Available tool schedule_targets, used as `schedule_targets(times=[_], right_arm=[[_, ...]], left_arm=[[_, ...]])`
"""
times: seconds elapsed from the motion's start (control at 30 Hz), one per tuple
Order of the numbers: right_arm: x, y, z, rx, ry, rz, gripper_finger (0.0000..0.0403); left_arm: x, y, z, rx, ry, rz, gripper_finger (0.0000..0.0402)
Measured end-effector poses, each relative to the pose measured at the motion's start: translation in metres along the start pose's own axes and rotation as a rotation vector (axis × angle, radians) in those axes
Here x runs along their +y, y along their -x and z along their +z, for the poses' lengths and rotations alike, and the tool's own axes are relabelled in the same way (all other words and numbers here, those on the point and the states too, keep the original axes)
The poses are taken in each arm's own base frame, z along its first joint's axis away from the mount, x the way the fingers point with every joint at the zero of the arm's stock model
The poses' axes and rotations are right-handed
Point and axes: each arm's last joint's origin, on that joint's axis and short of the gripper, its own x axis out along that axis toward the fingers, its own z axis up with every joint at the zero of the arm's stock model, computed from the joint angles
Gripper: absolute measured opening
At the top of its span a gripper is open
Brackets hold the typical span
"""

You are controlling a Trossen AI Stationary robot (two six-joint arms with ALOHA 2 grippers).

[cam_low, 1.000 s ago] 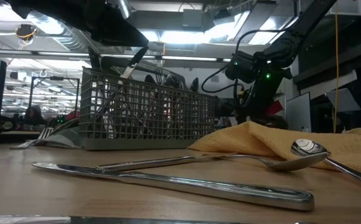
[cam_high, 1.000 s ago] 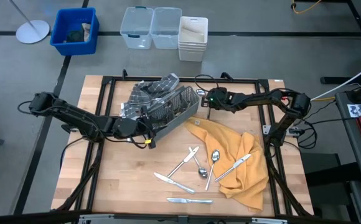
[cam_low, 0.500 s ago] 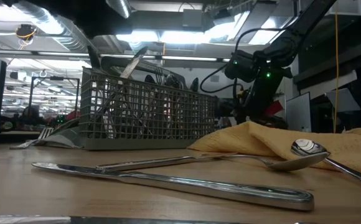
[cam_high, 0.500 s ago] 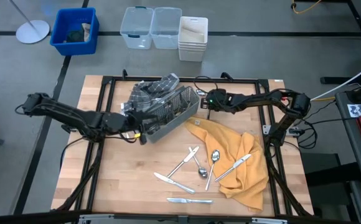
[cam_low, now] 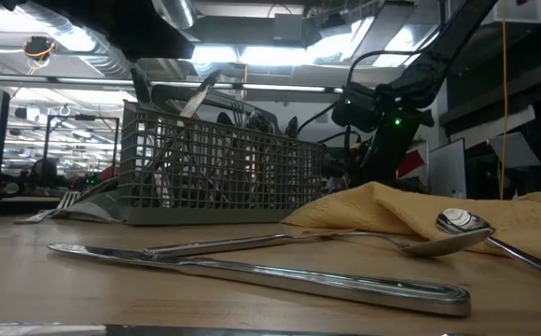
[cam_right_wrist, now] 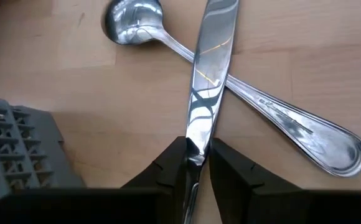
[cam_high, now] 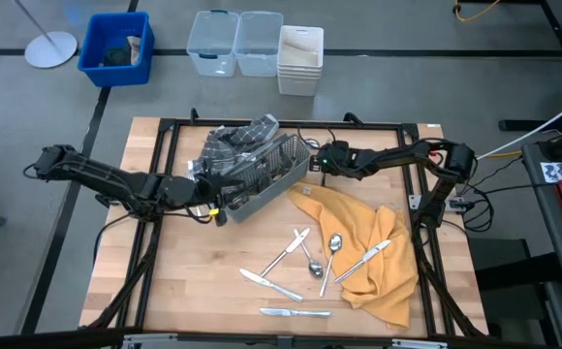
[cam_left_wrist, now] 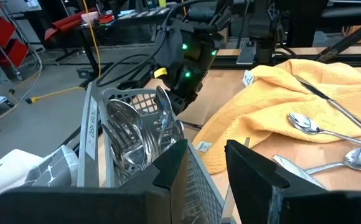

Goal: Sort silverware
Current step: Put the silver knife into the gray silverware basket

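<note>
A grey wire-mesh caddy stands at the table's far middle with silverware upright in it. More silverware lies loose on the wood: knives, a fork and spoons. A knife and a spoon rest on the yellow cloth. My left gripper is open at the caddy's near-left end, touching nothing. My right gripper is at the caddy's right end, shut on a knife above a spoon that lies on the wood. My right gripper pinches the knife's flat shiny length between its two fingers, slanting down from the table's right. The fingers lie along the knife, which runs on past the fingertips and crosses over the spoon. Which end it has, and whether the knife touches the spoon, I cannot tell.
A crumpled grey checked cloth lies against the caddy's far-left side. A black frame runs round the worktop. On the floor beyond the table stand clear bins, a white tub and a blue bin. Bare wood lies near left.
My left gripper has drawn back from over the caddy toward the table's left edge and risen a little, then stopped. A knife that stood under it stays leaning in the caddy.
</note>
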Motion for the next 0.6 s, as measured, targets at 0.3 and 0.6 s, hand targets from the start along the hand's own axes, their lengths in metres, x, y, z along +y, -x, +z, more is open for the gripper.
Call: schedule_targets(times=[0.3,0.6], right_arm=[[-0.003,-0.001,0.000,-0.021,0.066,-0.037,0.0072],[-0.014,0.003,-0.005,0.066,0.126,-0.136,0.0072]], left_arm=[[0.000,0.000,0.000,0.000,0.000,-0.001,0.0100],[0.000,0.000,0.000,0.000,0.000,-0.002,0.0100]])
